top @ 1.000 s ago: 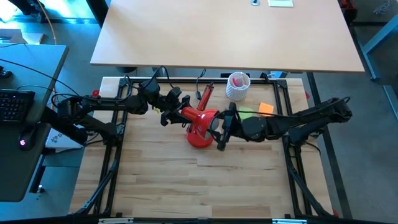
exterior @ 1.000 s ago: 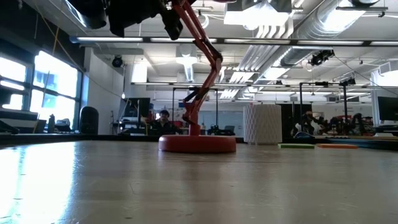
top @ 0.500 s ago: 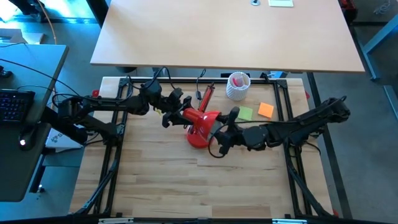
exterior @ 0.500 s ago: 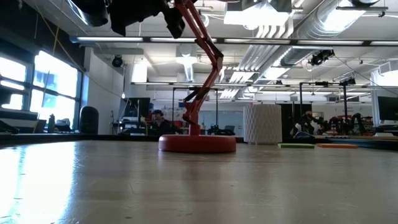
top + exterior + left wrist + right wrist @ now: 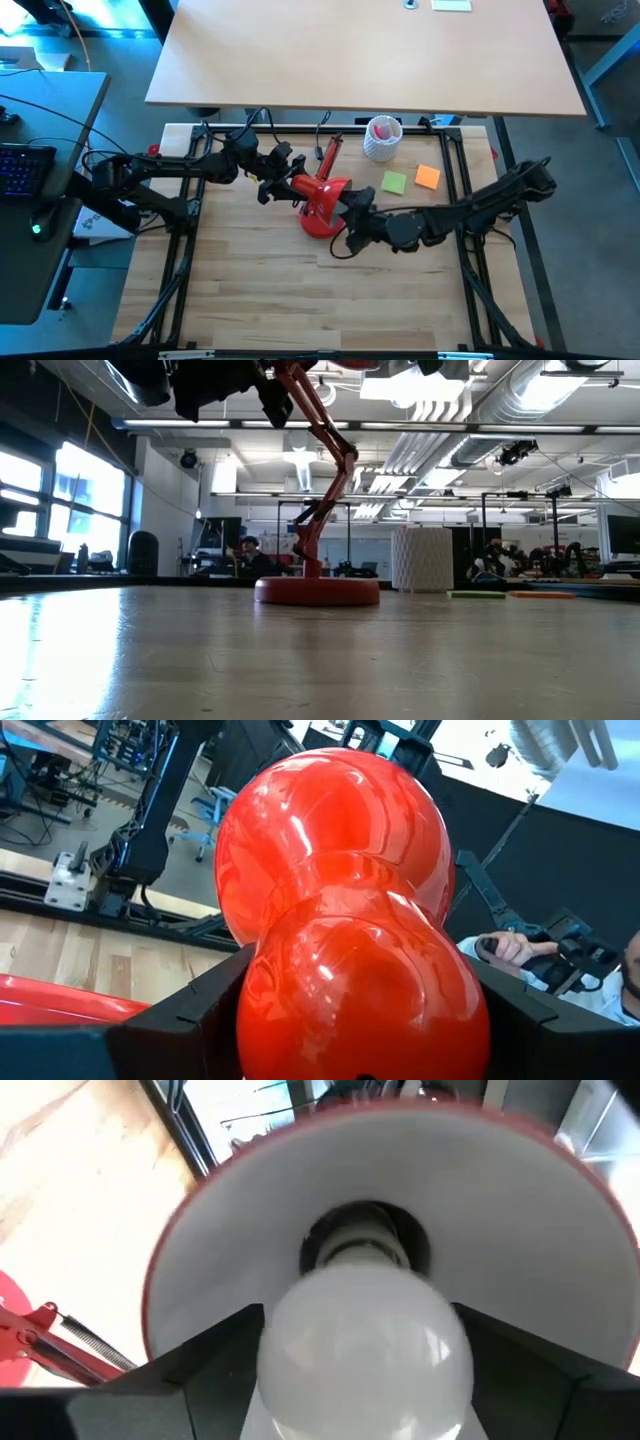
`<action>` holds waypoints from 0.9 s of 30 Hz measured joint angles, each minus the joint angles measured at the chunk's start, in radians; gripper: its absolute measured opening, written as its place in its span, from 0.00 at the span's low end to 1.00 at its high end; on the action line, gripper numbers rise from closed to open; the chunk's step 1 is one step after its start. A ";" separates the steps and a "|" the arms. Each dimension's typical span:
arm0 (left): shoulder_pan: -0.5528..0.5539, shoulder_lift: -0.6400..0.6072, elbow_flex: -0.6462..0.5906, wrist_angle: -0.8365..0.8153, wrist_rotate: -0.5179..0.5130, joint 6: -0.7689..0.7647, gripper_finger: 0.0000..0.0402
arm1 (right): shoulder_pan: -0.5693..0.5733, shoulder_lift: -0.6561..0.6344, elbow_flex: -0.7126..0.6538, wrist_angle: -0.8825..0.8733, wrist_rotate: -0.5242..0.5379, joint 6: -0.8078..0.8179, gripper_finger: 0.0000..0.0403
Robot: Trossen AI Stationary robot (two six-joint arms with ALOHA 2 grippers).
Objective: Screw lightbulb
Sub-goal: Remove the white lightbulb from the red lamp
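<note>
Now the right gripper (image 5: 352, 232) has opened wider, jaws around the lightbulb (image 5: 365, 1342); left jaws still clamp the shade (image 5: 340, 910).

Lightbulb (image 5: 365, 1342) inside lamp shade (image 5: 560, 1260), between right gripper (image 5: 360, 1380) fingers.

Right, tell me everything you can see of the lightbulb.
The lightbulb is small, white, glossy and pear-shaped. Its neck sits in the socket at the centre of the red lamp's shade, whose inside is white. The right gripper has a dark finger on either side of the globe; whether they touch it cannot be told.
</note>
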 joint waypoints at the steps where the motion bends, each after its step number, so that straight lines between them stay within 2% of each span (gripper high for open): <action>1: 0.000 0.000 0.000 0.000 -0.001 0.000 0.63 | 0.000 0.003 0.000 0.005 0.002 -0.011 0.77; 9: 0.001 0.000 0.000 0.001 -0.006 -0.003 0.63 | 0.035 0.002 0.000 0.048 0.019 0.109 0.79; 16: 0.002 0.000 0.001 0.001 0.005 -0.003 0.63 | 0.136 -0.021 0.000 0.055 0.118 0.403 0.79; 19: 0.006 0.001 0.001 0.001 0.009 -0.004 0.63 | 0.173 -0.056 0.000 0.012 0.149 0.684 0.79; 22: 0.010 0.001 0.001 0.001 0.012 -0.004 0.63 | 0.169 -0.097 0.000 -0.083 0.156 1.076 0.79; 24: 0.011 0.001 0.001 0.002 0.012 -0.005 0.63 | 0.146 -0.124 0.000 -0.174 0.105 1.334 0.79; 27: 0.011 0.001 0.002 0.002 0.011 -0.005 0.63 | 0.084 -0.154 0.000 -0.292 -0.048 1.644 0.79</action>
